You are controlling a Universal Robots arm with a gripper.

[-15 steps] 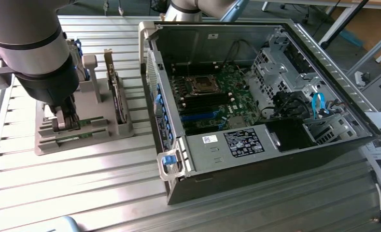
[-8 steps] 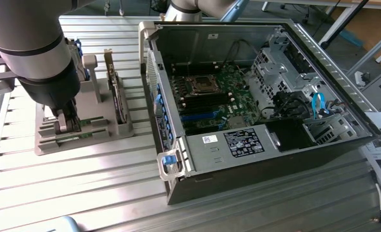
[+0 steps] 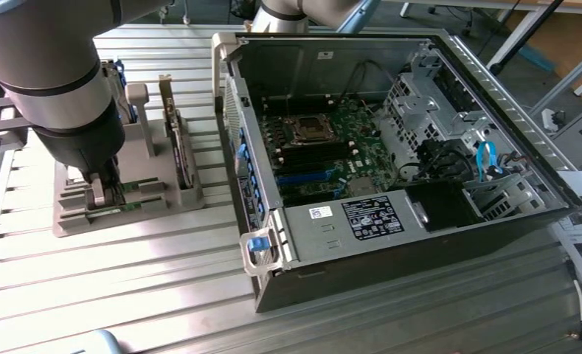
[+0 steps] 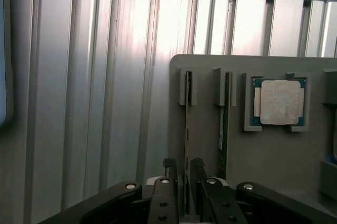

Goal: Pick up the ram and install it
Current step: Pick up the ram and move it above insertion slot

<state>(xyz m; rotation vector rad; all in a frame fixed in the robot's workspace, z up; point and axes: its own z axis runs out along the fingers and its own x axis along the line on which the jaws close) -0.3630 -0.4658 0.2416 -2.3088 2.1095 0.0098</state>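
Two rams stand on edge in slots of a grey holder [image 4: 263,155]. My gripper [image 4: 183,163] is down over the nearer ram [image 4: 187,118], one finger on each side with a small gap, so it is open and grips nothing. The second ram [image 4: 225,113] stands parallel beside it. In the exterior view, the gripper [image 3: 104,193] sits low on the holder [image 3: 74,221] at the exterior view's left, and the gripper hides only part of the ram [image 3: 133,200].
A square silver processor chip [image 4: 278,101] lies in a pocket of the holder. A wider green card [image 3: 178,144] stands upright on the holder. The open computer case [image 3: 527,96] lies at the exterior view's right, with motherboard [image 3: 360,147] and memory slots [image 3: 316,158] exposed. The table is ribbed aluminium [image 3: 104,280].
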